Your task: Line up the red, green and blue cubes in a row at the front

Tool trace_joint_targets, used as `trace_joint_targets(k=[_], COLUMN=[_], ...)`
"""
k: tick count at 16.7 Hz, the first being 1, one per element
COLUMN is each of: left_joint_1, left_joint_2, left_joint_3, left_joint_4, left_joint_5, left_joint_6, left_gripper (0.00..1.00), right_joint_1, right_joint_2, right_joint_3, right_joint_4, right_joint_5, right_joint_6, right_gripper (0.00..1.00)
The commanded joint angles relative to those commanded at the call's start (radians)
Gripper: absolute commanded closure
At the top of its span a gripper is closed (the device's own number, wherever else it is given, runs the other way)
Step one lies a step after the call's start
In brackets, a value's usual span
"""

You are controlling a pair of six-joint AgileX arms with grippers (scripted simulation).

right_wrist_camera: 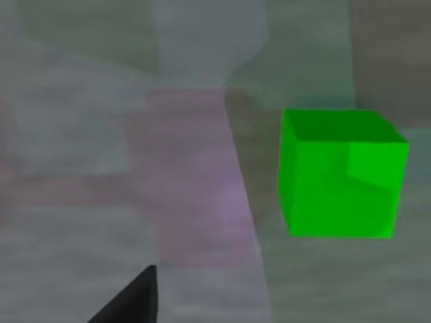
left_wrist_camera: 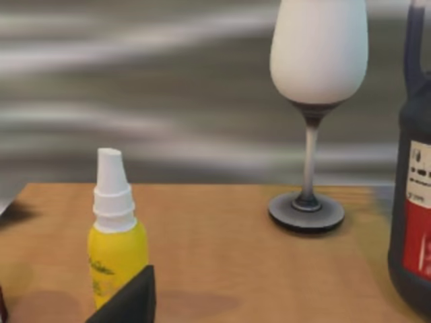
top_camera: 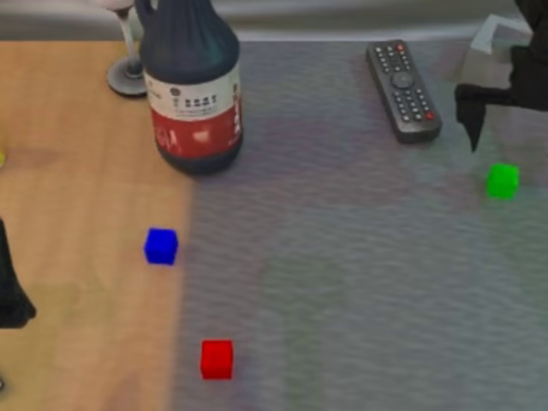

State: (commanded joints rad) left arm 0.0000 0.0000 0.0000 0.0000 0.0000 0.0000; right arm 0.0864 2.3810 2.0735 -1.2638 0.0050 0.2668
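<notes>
Nearby, the right gripper [top_camera: 476, 128] hangs just above the glossy, sharp-edged, bright green plastic cube [top_camera: 503, 181] on grey woven cloth [top_camera: 360, 257]; finger spread: cannot tell.

The green cube [top_camera: 503, 181] is bright green, the blue cube [top_camera: 161, 246] is deep blue and the red cube [top_camera: 217, 359] is bright red; all three are plain. The counter [top_camera: 86, 257] is light brown wood under the blue cube, and grey with faint stripes under the other two. The bottle [top_camera: 191, 81] is dark navy with a red and white label. The remote [top_camera: 403, 90] is black with grey buttons. The spray bottle [left_wrist_camera: 116, 242] is yellow with a white cap. The wine glass [left_wrist_camera: 316, 101] is white with a dark grey foot.
</notes>
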Motion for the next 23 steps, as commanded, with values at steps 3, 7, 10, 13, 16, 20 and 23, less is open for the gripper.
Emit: trace_joint_targets(k=[3, 7, 10, 13, 16, 20, 23], left_joint_1=[0.000, 0.000, 0.000, 0.000, 0.000, 0.000, 0.000], left_joint_2=[0.000, 0.000, 0.000, 0.000, 0.000, 0.000, 0.000], left_joint_3=[0.000, 0.000, 0.000, 0.000, 0.000, 0.000, 0.000], left_joint_4=[0.000, 0.000, 0.000, 0.000, 0.000, 0.000, 0.000], left_joint_5=[0.000, 0.000, 0.000, 0.000, 0.000, 0.000, 0.000], left_joint_6=[0.000, 0.000, 0.000, 0.000, 0.000, 0.000, 0.000], left_gripper=[0.00, 0.00, 0.00, 0.00, 0.00, 0.00, 0.00], right_joint_1=[-0.002, -0.002, -0.001, -0.001, -0.001, -0.001, -0.001], right_joint_2=[0.000, 0.009, 0.045, 0.081, 0.090, 0.090, 0.090], right_joint_3=[0.000, -0.034, -0.111, -0.184, -0.201, -0.201, -0.201], right_joint_4=[0.000, 0.040, 0.162, 0.271, 0.292, 0.292, 0.292], right_joint_5=[0.000, 0.000, 0.001, 0.001, 0.001, 0.001, 0.001], right_joint_6=[0.002, 0.002, 0.003, 0.004, 0.004, 0.004, 0.004], right_gripper=[0.00, 0.00, 0.00, 0.00, 0.00, 0.15, 0.38])
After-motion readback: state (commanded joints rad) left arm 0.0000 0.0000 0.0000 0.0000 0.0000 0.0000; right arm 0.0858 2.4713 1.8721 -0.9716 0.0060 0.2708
